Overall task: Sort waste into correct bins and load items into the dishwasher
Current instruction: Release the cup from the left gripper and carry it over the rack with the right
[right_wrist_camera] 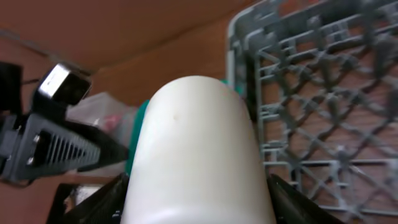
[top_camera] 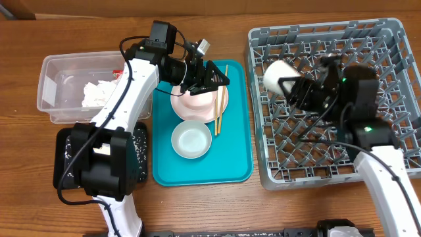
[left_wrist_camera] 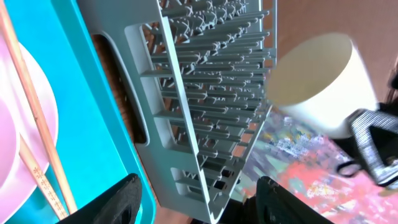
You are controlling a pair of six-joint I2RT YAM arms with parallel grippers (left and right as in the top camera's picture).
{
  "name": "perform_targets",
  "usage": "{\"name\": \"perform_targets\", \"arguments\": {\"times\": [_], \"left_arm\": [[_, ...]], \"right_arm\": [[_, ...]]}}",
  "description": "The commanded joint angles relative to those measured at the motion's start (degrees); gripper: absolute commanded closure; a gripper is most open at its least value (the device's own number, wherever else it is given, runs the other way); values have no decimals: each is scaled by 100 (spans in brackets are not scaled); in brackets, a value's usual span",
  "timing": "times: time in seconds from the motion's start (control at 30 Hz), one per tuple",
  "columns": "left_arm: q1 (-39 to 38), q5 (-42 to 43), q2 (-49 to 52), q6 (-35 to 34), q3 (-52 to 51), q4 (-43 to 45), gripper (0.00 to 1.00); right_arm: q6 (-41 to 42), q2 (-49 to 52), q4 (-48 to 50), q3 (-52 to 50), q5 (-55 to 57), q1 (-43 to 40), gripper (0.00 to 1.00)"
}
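Observation:
My right gripper is shut on the small white cup and holds it on its side above the left part of the grey dish rack. In the right wrist view the cup fills the space between the fingers. My left gripper is open and empty above the pink plate, which lies on the teal tray with a pink bowl on it. The two chopsticks lie across the plate's right edge. The white bowl sits in front of the plate. The left wrist view shows the chopsticks, rack and cup.
The teal tray lies between the rack and the clear tub, which holds the white napkin and a bit of red wrapper. The black tray is mostly hidden under my left arm.

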Motion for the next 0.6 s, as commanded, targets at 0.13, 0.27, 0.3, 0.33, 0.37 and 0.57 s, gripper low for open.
{"name": "perform_targets", "arguments": {"times": [0.13,0.27,0.3,0.33,0.37,0.57], "left_arm": [[-9,-39,-227,-39,125,11,38],[-9,-39,-227,-39,125,9,38],[-9,-39,-227,-39,125,9,38],[-9,-39,-227,-39,127,7,38],[-9,-39,-227,-39,125,7,38],[-11,-39,-227,-39,125,7,38]], "right_arm": [[-94,-15,-1099,857,1652,-11,42],[-96,90,-1353,855,1670,-11,43],[-96,133,-1384,855,1672,-11,44],[-98,190,-1414,855,1672,-11,44],[-98,243,-1440,855,1672,-11,44],[-120,669,-1443,855,1768,-11,45]]}}
